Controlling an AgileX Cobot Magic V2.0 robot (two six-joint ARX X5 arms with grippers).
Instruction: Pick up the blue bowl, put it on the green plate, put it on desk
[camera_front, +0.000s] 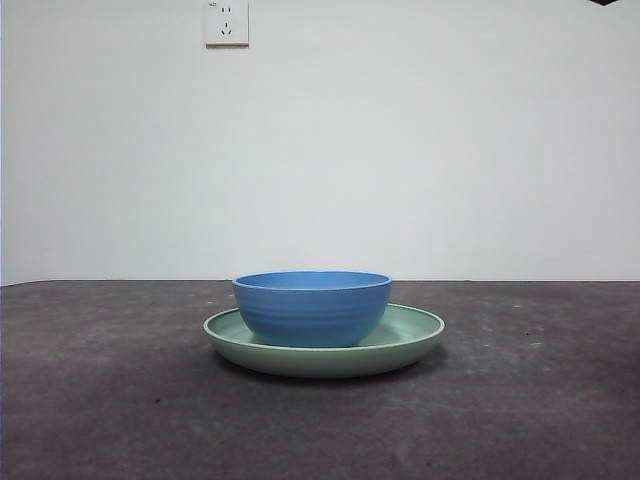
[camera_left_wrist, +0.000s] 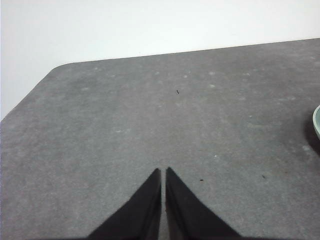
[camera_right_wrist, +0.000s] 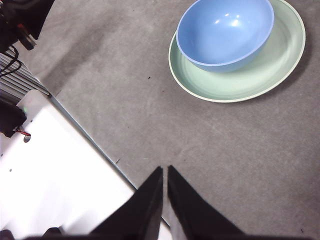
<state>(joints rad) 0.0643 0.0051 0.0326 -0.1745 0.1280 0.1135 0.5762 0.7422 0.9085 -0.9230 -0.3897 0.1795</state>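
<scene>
The blue bowl (camera_front: 312, 306) stands upright inside the green plate (camera_front: 415, 335) on the desk (camera_front: 100, 400), near the middle of the front view. In the right wrist view the blue bowl (camera_right_wrist: 225, 31) rests on the green plate (camera_right_wrist: 280, 60), well away from my right gripper (camera_right_wrist: 164, 172), which is shut and holds nothing. My left gripper (camera_left_wrist: 163, 174) is shut too, over bare desk (camera_left_wrist: 150, 110), with only a sliver of the green plate (camera_left_wrist: 317, 122) at the picture's edge. A black arm tip (camera_front: 603, 3) shows at the front view's top right corner.
A white wall with a socket (camera_front: 226, 22) rises behind the desk. A white base panel (camera_right_wrist: 55, 170) with dark cables (camera_right_wrist: 12, 45) borders the desk in the right wrist view. The desk's rounded corner (camera_left_wrist: 55, 70) shows in the left wrist view.
</scene>
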